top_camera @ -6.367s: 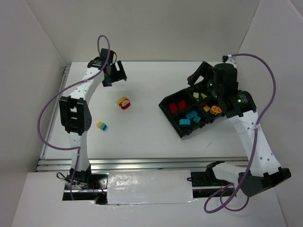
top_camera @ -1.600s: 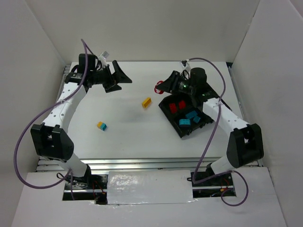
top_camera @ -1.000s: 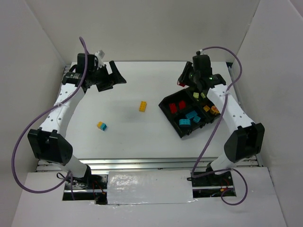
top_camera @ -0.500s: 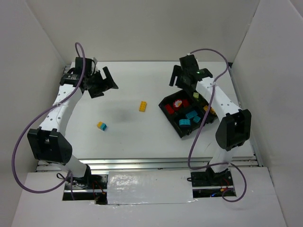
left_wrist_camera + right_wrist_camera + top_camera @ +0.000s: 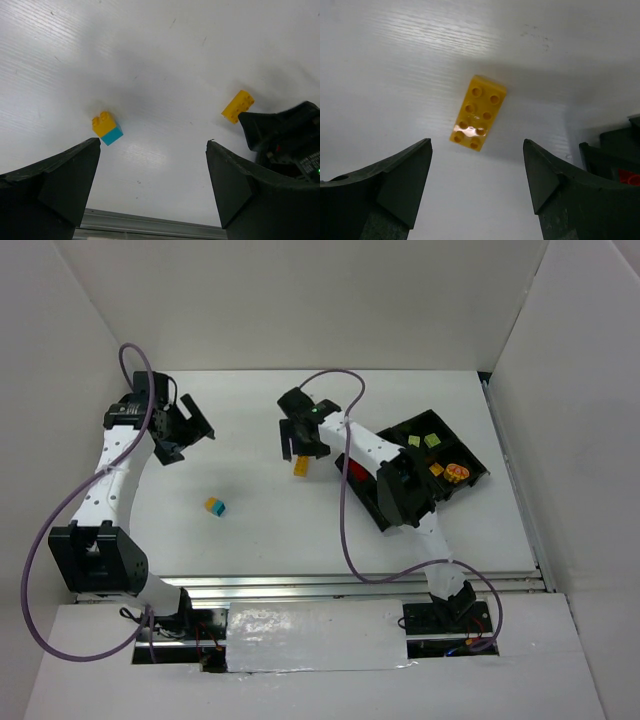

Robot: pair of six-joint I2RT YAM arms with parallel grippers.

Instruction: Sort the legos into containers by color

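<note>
A yellow-orange brick (image 5: 300, 466) lies flat on the white table just left of the black tray (image 5: 470, 452). My right gripper (image 5: 303, 448) is open and empty, hovering over the brick's far end; in the right wrist view the brick (image 5: 478, 112) lies ahead of the open gripper (image 5: 476, 145). A yellow-and-cyan brick (image 5: 215, 506) lies alone at mid-left. My left gripper (image 5: 185, 438) is open and empty at the far left; its wrist view shows both bricks, the two-coloured one (image 5: 107, 128) and the yellow one (image 5: 237, 106). The tray holds green (image 5: 432, 440) and orange (image 5: 457, 473) bricks; my right arm hides its other compartments.
White walls close the table on the left, back and right. The tray's near corner (image 5: 620, 150), with a red brick inside, is at the right edge of the right wrist view. A metal rail (image 5: 300, 585) runs along the table's front edge.
My right gripper swung left from above the tray to over the yellow brick. My left gripper pulled back toward the far left. Both bricks on the table stayed put.
</note>
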